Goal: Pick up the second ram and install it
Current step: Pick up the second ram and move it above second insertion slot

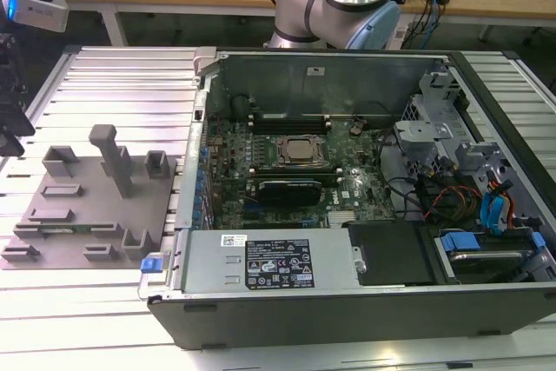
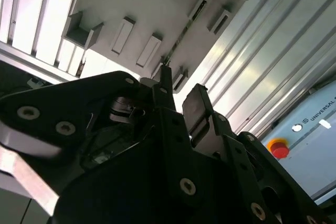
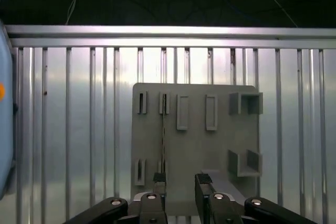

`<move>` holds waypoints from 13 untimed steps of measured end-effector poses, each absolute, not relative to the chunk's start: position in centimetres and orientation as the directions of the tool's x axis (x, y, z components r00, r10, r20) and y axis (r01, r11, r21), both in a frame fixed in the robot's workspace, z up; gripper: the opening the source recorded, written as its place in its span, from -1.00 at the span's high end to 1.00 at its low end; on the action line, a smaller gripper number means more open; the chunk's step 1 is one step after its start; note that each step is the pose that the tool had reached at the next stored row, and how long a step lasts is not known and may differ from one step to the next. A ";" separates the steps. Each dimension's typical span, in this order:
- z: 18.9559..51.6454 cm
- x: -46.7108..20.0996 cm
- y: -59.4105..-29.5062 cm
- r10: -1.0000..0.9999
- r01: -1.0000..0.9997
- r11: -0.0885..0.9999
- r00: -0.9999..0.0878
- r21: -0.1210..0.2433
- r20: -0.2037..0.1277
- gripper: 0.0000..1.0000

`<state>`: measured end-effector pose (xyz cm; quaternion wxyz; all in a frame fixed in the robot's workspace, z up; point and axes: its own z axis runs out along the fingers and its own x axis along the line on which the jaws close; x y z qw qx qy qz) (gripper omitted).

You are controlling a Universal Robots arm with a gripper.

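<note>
Nearest the lens, the gripper (image 3: 181,179) hangs over the grey holder tray (image 3: 199,150) and looks straight down on it. Its two black fingers (image 3: 159,178) are a small gap apart and hold nothing. The second ram (image 3: 164,129) stands on its edge in a pair of tray slots, in line with one fingertip. In the exterior view, the open computer case (image 1: 347,293) lies at the exterior view's right of the tray.

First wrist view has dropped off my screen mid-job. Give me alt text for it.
The open hand hangs above the grey holder tray, one fingertip near the end of the second ram, a thin stick standing on edge in the tray's slots. The tray lies on a slatted metal table.
</note>
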<state>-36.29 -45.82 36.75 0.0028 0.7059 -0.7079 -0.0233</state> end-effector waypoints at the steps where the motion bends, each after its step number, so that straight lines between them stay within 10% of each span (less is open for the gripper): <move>1: 36.5 -36.3 -45.8 -1.000 -0.999 0.002 -0.003 0.037 -0.029 0.32; 13: 35.0 -36.3 -45.8 -1.000 -0.999 0.002 -0.003 0.037 -0.029 0.32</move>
